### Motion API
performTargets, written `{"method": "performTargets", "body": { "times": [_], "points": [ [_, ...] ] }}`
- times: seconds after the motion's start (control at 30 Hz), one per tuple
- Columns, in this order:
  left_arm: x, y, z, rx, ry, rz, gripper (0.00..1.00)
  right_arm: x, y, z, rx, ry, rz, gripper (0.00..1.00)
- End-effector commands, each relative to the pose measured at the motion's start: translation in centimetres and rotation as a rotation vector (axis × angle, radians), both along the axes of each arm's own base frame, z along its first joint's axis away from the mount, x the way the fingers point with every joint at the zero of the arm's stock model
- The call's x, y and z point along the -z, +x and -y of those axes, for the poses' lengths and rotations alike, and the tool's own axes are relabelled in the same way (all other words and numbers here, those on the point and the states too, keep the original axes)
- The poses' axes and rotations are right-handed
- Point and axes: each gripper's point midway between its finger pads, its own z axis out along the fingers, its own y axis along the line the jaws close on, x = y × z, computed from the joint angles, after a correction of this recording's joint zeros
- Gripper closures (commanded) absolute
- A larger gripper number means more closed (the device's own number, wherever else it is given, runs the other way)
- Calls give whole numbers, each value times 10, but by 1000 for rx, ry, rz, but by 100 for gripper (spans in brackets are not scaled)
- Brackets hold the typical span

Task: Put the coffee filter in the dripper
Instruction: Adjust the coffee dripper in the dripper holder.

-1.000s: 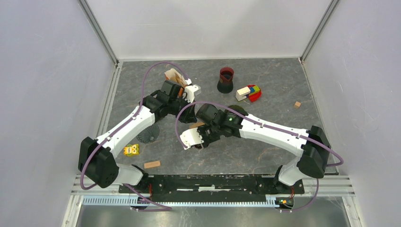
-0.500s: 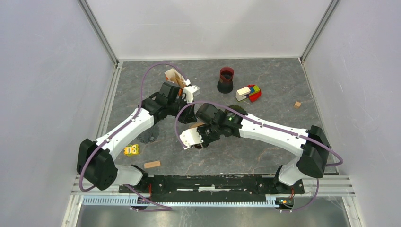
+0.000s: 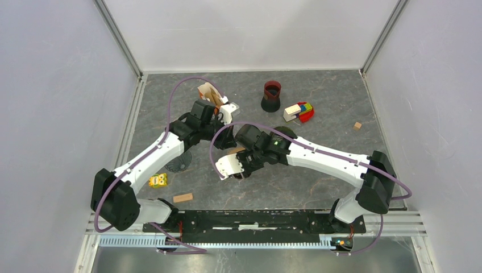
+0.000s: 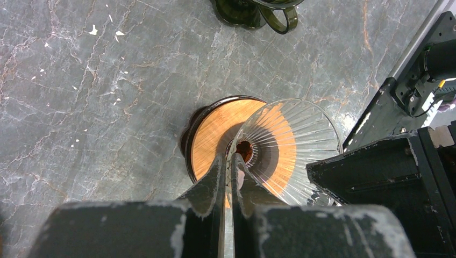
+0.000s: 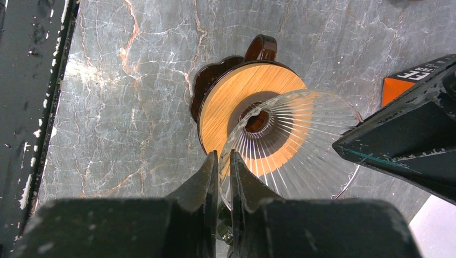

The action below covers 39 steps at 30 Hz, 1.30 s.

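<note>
1. We see the dripper [image 4: 290, 134], a clear ribbed glass cone, near the middle of the table [image 3: 329, 165], a little toward its left edge, between the two wrists.
2. The cone's narrow end meets the hole of a wooden ring [image 4: 212, 129] with a dark rim. A brown handle [image 5: 262, 45] sticks out from under that ring on the far side in the right wrist view.
3. The left gripper [image 4: 231, 161] is pinched tight on the glass rim of the dripper, with the thin edge caught between its two fingers.
4. The right gripper [image 5: 224, 158] is likewise clamped on the glass rim at another spot, its jaws nearly together.
5. We cannot tell whether the dripper's base rests on the table or is held just above it.
6. The coffee filter [image 3: 209, 92], brown folded paper as far as we can make out, stands near the far edge of the table, left of the middle. It is just beyond the left wrist and apart from the dripper.
7. A dark green glass piece [image 4: 253, 8] lies near the dripper, at the top edge of the left wrist view.
8. Toward the far edge stand a dark red cup [image 3: 272, 94] and, right of it, coloured blocks [image 3: 299, 111]. A small wooden cube [image 3: 357, 125] lies near the right edge.
9. Toward the near left corner lie a black ribbed disc [image 3: 179, 163], a yellow toy [image 3: 158, 180] and a wooden block [image 3: 183, 197].
</note>
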Motion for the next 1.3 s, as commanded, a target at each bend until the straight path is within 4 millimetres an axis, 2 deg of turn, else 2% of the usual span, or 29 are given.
{"method": "performTargets", "body": {
  "times": [0.0, 0.6, 1.27],
  "points": [
    [17, -12, -8, 36, 46, -19, 98, 23, -8, 2, 2, -58, -63, 100],
    [43, -23, -16, 44, 70, -38, 98, 40, -9, 6, 11, -101, -84, 100],
    [64, -29, -26, 46, 113, -45, 98, 45, -5, 3, 17, -131, -92, 100]
  ]
}}
